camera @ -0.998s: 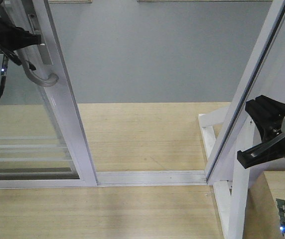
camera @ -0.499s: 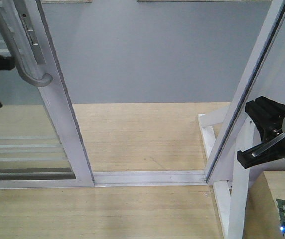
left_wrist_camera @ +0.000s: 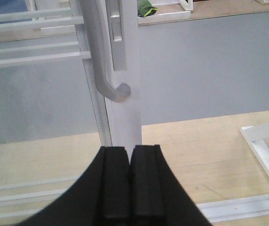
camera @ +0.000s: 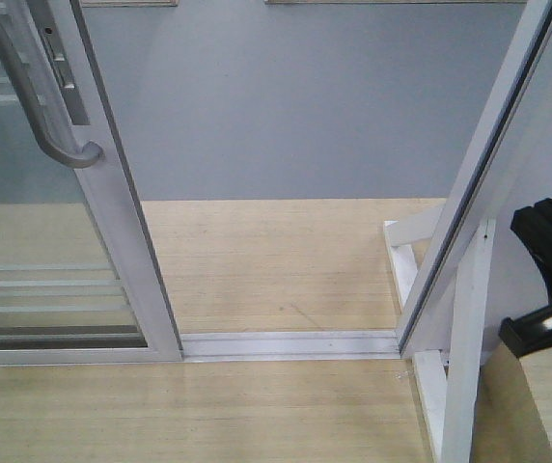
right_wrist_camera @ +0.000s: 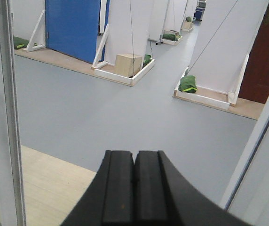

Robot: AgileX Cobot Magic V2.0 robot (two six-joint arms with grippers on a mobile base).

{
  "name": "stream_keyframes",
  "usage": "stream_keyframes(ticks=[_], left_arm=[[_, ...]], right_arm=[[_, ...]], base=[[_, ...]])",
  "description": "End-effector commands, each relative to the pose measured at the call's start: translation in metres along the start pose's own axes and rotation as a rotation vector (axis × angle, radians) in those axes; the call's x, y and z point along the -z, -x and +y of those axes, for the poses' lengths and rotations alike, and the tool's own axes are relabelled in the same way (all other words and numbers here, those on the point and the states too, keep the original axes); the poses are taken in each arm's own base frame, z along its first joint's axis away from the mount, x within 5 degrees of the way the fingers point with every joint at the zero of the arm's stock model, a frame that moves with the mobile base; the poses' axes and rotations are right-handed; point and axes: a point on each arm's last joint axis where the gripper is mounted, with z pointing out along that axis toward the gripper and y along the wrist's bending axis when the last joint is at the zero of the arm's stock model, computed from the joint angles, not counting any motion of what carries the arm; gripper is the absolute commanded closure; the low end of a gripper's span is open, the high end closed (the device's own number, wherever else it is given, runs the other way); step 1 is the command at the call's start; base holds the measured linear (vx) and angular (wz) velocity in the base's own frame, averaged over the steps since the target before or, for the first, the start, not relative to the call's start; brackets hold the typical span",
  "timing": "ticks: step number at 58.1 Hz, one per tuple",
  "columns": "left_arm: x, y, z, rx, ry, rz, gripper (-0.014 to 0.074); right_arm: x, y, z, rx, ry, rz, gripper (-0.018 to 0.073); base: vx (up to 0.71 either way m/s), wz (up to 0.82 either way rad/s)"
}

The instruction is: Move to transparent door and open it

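A: Where's the glass door [camera: 73, 231] sitting rn?

B: Left side of the front view, white frame leaning from top left down to the floor track [camera: 290, 342]. Thin white bars are showing thru the glass at lower left. Grey curved handle [camera: 40, 92] is at upper left, w/ the lock plate [camera: 64, 68] just beside it on the frame.

A: And the gap?

B: A wide opening is showing in the middle, btwn that door and the white post [camera: 479, 183] slanting down the right side. Wood floor [camera: 276, 260] is lying in front, grey floor behind.

A: Left pincer [left_wrist_camera: 130, 183]?

B: In the left wrist view it's sitting bottom centre, both black fingers pressed together, nothing btwn them. It's pointing at the door frame, handle above it, not touching.

A: Right pincer [right_wrist_camera: 134, 186]?

B: Same, fingers together, holding nothing, bottom centre of the right wrist view. It's facing thru the opening, door edge at far left. In the front view it's showing as a black shape at the right edge, beside the post.
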Motion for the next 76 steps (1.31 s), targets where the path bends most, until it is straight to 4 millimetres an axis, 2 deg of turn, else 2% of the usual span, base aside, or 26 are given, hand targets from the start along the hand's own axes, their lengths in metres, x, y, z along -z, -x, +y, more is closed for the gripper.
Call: stream_keyframes(ticks=[1, 6, 10, 18, 60, 65, 71, 76], left_arm=[[0.017, 0.001, -0.001, 0.016, -0.010, -0.079, 0.0576], [0.032, -0.008, -0.002, 0.034, -0.017, -0.110, 0.0576], [0.043, -0.007, -0.002, 0.055, -0.023, -0.174, 0.0576], [0.055, -0.006, -0.003, 0.069, -0.029, -0.244, 0.0576], [0.055, -0.007, -0.003, 0.076, -0.032, -0.241, 0.0576], [0.058, -0.007, -0.002, 0.037, -0.018, -0.259, 0.0576], [0.058, -0.019, -0.003, 0.040, -0.018, -0.279, 0.0576], [0.052, -0.044, -0.003, 0.041, -0.016, -0.280, 0.0576]], right_arm=[[0.013, 0.012, -0.002, -0.002, -0.015, -0.056, 0.0566], [0.027, 0.009, -0.002, -0.009, -0.019, -0.032, 0.0566], [0.035, 0.009, -0.003, -0.010, -0.023, -0.044, 0.0566], [0.042, 0.014, -0.003, 0.004, -0.032, -0.115, 0.0566], [0.042, 0.010, -0.003, -0.011, -0.028, -0.077, 0.0564], [0.042, 0.010, -0.003, -0.011, -0.028, -0.077, 0.0564], [0.042, 0.010, -0.003, -0.011, -0.028, -0.077, 0.0564], [0.042, 0.010, -0.003, -0.011, -0.028, -0.077, 0.0564]], base=[[0.00, 0.00], [0.00, 0.00], [0.00, 0.00], [0.00, 0.00], [0.00, 0.00], [0.00, 0.00], [0.00, 0.00], [0.00, 0.00]])
